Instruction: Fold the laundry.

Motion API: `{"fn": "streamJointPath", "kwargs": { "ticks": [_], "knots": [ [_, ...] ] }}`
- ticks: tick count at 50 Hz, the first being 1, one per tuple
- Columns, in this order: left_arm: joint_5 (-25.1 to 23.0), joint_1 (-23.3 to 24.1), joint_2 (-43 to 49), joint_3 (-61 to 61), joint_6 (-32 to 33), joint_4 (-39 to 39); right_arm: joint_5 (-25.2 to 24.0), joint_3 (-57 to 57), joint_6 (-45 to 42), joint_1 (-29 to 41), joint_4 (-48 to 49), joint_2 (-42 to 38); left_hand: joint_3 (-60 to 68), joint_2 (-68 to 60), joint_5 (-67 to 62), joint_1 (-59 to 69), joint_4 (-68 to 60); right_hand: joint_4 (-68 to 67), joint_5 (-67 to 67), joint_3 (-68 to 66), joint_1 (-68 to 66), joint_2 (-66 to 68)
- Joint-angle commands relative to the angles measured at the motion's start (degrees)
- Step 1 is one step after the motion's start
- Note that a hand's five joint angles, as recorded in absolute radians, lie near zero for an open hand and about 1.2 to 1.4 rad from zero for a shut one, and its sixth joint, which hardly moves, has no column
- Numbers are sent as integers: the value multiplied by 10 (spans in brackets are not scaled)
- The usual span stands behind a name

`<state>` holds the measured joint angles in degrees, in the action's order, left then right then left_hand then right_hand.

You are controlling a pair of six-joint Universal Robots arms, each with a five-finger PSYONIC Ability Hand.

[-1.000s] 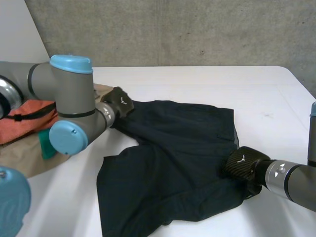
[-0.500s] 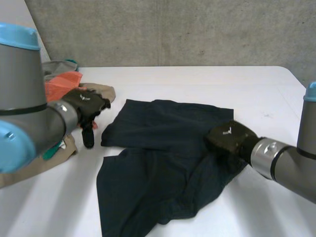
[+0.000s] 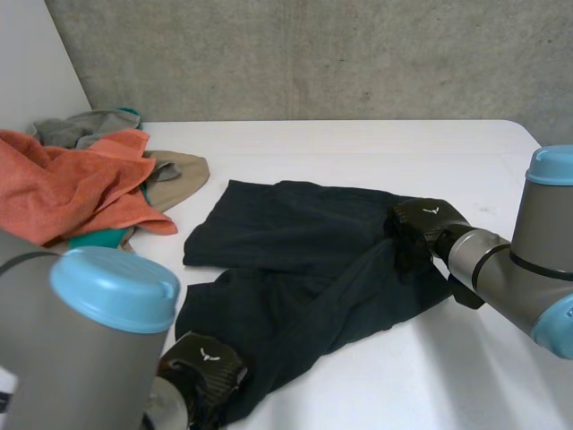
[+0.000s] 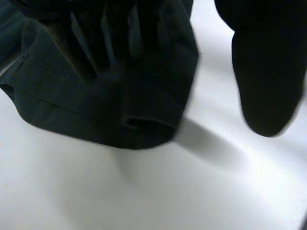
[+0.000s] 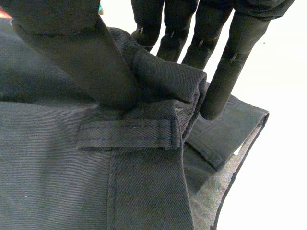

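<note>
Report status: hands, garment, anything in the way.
Right hand pinching waistband of dark navy twill garment at belt loop. Left hand at its near hem, grip unclear. Garment rumpled, fold unfinished. Orange towel heap alongside, apart.

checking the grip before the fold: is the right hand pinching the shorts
Yes, in the right wrist view the right hand pinches a bunched fold of the shorts between thumb and fingers.
</note>
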<state>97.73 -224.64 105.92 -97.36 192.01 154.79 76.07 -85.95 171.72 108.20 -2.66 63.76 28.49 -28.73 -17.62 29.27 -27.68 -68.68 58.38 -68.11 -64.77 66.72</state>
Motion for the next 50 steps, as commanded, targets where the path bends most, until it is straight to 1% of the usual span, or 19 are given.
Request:
{"fn": "streamJointPath", "kwargs": {
  "ticks": [1, 4, 5, 8, 9, 11, 12, 14, 18, 19, 20, 22, 23, 24, 25, 27, 35, 45, 50],
  "knots": [
    [45, -3, 39, 36, 29, 48, -4, -19, -50, -1, -26, 34, 515, -513, -524, 507, -523, -113, 116, -119, -152, 133],
    [51, -9, 34, 37, 57, 47, -14, -34, -136, -4, -59, 52, 515, -513, -524, 507, -523, -113, 116, -119, -152, 133],
    [50, -9, 32, 36, 64, 46, -21, -48, -218, -14, -95, 68, 515, -513, -524, 507, -523, -113, 116, -119, -152, 133],
    [41, -11, 16, 27, 96, 39, -33, -79, -354, -34, -164, 94, 515, -513, -524, 507, -523, -113, 116, -119, -152, 133],
    [39, -11, 12, 24, 105, 37, -36, -103, -441, -49, -215, 108, 515, -513, -524, 507, -523, -113, 116, -119, -152, 133],
    [31, -15, 8, 21, 119, 32, -39, -126, -523, -68, -263, 119, 515, -513, -524, 507, -523, -113, 116, -119, -152, 133],
    [23, -23, 6, 17, 130, 31, -43, -141, -595, -83, -301, 130, 515, -513, -524, 507, -523, -113, 116, -119, -152, 133],
    [15, -34, 7, 16, 141, 30, -46, -150, -620, -91, -306, 135, 515, -513, -524, 507, -523, -113, 116, -119, -152, 133],
    [3, -55, 10, 19, 150, 31, -66, -144, -554, -83, -265, 138, 515, -513, -524, 507, -523, -113, 116, -119, -152, 133],
    [1, -61, 13, 23, 150, 32, -71, -141, -529, -80, -252, 137, 515, -513, -524, 507, -523, -113, 116, -119, -152, 133],
    [0, -62, 15, 25, 150, 33, -76, -132, -474, -77, -225, 136, 515, -513, -524, 507, -523, -113, 116, -119, -152, 133],
    [1, -61, 17, 30, 149, 36, -79, -122, -431, -75, -202, 131, 515, -513, -524, 507, -523, -113, 116, -119, -152, 133],
    [3, -58, 19, 35, 147, 34, -79, -112, -386, -70, -177, 122, 239, -236, -248, 231, -247, -113, 116, -119, -152, 133],
    [4, -56, 19, 36, 146, 33, -80, -106, -360, -68, -165, 118, 101, -99, -110, 93, -109, -113, 116, -119, -152, 133],
    [6, -55, 18, 37, 144, 33, -79, -102, -345, -66, -157, 114, -5, 7, -4, -13, -3, -113, 116, -119, -152, 133],
    [18, -50, 17, 38, 136, 33, -77, -90, -294, -61, -133, 99, -107, 109, 98, -115, 99, -113, 116, -119, -152, 133],
    [60, -26, -18, 33, 87, 21, -71, -57, -193, -48, -83, 59, -132, 135, 124, -140, 124, -113, 116, -119, -152, 133],
    [28, 1, -20, 29, 60, -14, -45, -33, -117, -47, -52, 24, -132, 135, 124, -140, 124, -113, 116, -119, -152, 133],
    [32, 7, 21, 41, 63, -8, -43, -36, -104, -43, -36, 23, -129, 131, 120, -137, 121, -113, 116, -119, -152, 133]
  ]
}}
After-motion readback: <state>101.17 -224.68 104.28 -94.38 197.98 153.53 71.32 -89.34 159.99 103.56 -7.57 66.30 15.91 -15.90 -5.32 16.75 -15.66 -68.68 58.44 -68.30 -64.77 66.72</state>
